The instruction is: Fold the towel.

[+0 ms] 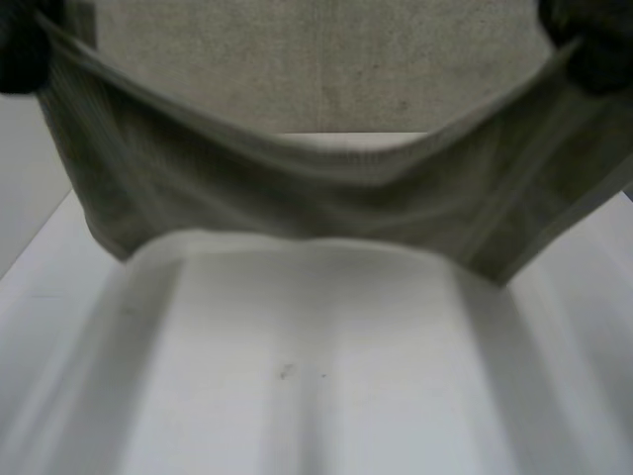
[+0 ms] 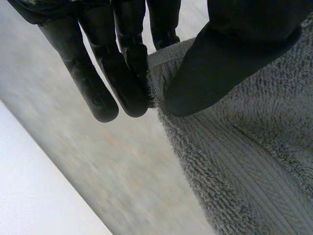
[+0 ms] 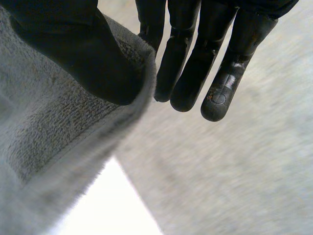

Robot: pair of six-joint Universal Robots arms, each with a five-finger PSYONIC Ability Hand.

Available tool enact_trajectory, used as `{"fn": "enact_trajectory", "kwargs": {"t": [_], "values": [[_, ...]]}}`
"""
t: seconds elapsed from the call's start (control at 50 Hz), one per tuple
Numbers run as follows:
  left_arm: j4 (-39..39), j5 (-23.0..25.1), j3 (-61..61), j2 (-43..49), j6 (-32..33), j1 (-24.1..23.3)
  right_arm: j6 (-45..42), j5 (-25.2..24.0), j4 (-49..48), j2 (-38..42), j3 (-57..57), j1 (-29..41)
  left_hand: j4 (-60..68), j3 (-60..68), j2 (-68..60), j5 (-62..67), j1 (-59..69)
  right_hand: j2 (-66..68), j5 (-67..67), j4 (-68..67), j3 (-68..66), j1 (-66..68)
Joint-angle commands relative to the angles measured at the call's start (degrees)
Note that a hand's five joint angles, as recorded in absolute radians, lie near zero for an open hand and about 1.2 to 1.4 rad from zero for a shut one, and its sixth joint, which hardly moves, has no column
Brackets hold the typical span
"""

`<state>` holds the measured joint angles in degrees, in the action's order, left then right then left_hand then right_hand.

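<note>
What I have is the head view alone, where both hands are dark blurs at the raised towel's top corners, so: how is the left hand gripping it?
Observer: The left hand pinches the towel, its thumb pressed on the pile just below the hemmed edge. Its fingers are straight, alongside that edge.
Operator: And the right one?
Observer: The right hand does much the same: thumb on the towel's face at the edge, straight fingers behind and past it.
Operator: Any cloth wadded in a palm?
Observer: No. In both wrist views the towel runs out flat from under the thumb.
</note>
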<state>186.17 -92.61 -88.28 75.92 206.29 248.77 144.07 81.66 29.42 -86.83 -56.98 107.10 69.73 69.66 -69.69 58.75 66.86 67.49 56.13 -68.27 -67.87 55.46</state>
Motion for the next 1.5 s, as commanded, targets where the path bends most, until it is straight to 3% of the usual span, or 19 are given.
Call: {"fn": "enact_trajectory", "kwargs": {"t": [0.02,0.24,0.32,0.38,0.44,0.46,0.48,0.54,0.56,0.7,0.82,0.94,1.06,1.18,1.3,1.34,1.36,1.4,1.5], "values": [[-8.01,2.42,0.38,13.52,0.61,1.36,-7.30,0.25,5.38,12.28,0.12,-0.05,10.27,10.34,-10.31,11.25,13.14,12.51,13.87,-11.73,-12.13,24.54],[-11.72,3.75,17.56,39.18,2.28,1.98,-9.07,3.51,1.08,29.44,7.94,2.67,10.27,10.34,-10.31,11.25,13.14,12.51,13.87,-11.73,-12.13,24.54],[-8.37,3.48,26.49,43.00,2.02,1.54,-8.89,6.57,-13.37,34.35,14.95,3.29,10.27,10.34,-10.31,11.25,13.14,12.51,13.87,-11.73,-12.13,24.54],[-1.12,3.14,37.24,44.92,1.67,1.19,-8.89,8.78,-19.58,34.98,18.22,3.38,10.27,10.34,-10.31,11.25,13.14,12.51,13.87,-11.73,-12.13,24.54],[3.85,2.87,41.43,44.93,1.22,1.19,-8.98,12.72,-38.12,34.11,23.57,3.55,10.27,10.34,-10.31,11.25,13.14,12.51,13.87,-11.73,-12.13,24.54],[10.29,2.61,44.47,44.49,0.62,0.75,-8.81,12.91,-46.04,32.01,23.24,3.64,10.27,10.34,-10.31,11.25,13.14,12.51,13.87,-11.73,-12.13,24.54],[17.40,1.82,45.46,43.53,-0.35,0.75,-8.80,12.91,-46.12,31.99,23.24,3.64,10.27,10.34,-10.31,11.25,13.14,12.51,13.87,-11.73,-12.13,24.54],[23.18,1.11,45.30,41.85,-1.59,0.75,-8.54,12.39,-51.65,28.14,19.39,3.81,10.27,10.34,-10.31,11.25,13.14,12.51,13.87,-11.73,-12.13,24.54],[26.84,0.68,44.60,40.72,-2.89,0.84,-8.37,11.69,-51.05,27.25,17.11,4.08,10.27,10.34,-10.31,11.25,13.14,12.51,13.87,-11.73,-12.13,24.54],[25.12,1.29,35.80,38.95,-5.10,2.68,-6.35,8.18,-44.91,24.96,7.79,4.17,10.27,10.34,-10.31,11.25,13.14,12.51,13.87,-11.73,-12.13,24.54],[25.90,6.54,16.17,39.21,-5.28,5.14,-5.20,2.56,-43.49,24.43,-2.04,3.29,10.27,10.34,-10.31,11.25,13.14,12.51,13.87,-11.73,-12.13,24.54],[30.91,12.62,1.37,45.71,-4.67,5.23,-5.82,-0.10,-43.13,31.01,-14.45,3.46,10.27,10.34,-10.31,11.25,13.14,12.51,13.87,-11.73,-12.13,24.54],[29.96,12.45,-4.35,48.36,-1.87,5.58,-6.17,0.08,-41.47,35.50,-19.21,3.73,10.27,10.34,-10.31,11.25,13.14,12.51,13.87,-11.73,-12.13,24.54],[19.78,12.62,-14.36,37.14,9.81,11.29,-7.75,0.61,-28.14,30.08,-20.71,3.11,10.27,10.34,-10.31,11.25,13.14,12.51,13.87,-11.73,-12.13,24.54],[9.03,12.71,-19.92,27.00,15.02,12.18,-9.60,0.43,-13.08,23.20,-23.17,1.35,10.27,10.34,-10.31,11.25,13.14,12.51,13.87,-11.73,-12.13,24.54],[-1.37,13.15,-22.37,18.60,15.99,12.96,-14.40,0.17,-1.01,18.83,-26.05,0.65,10.27,10.34,-10.31,11.25,13.14,12.51,13.87,-11.73,-12.13,24.54],[-1.43,13.15,-22.38,18.56,15.99,12.97,-14.43,0.17,-0.95,18.80,-26.07,0.65,10.27,10.34,-10.31,11.25,13.14,12.51,13.87,-11.73,-12.13,24.54],[-11.66,14.90,-23.08,12.61,16.16,14.10,-20.38,-0.09,6.15,13.65,-29.31,0.13,10.27,10.34,-10.31,11.25,13.14,12.51,13.87,-11.73,-12.13,24.54],[-17.25,19.29,-22.47,8.99,16.43,14.55,-23.57,-0.10,3.82,9.06,-29.68,0.21,10.27,10.34,-10.31,11.25,13.14,12.51,13.87,-11.73,-12.13,24.54]]}}
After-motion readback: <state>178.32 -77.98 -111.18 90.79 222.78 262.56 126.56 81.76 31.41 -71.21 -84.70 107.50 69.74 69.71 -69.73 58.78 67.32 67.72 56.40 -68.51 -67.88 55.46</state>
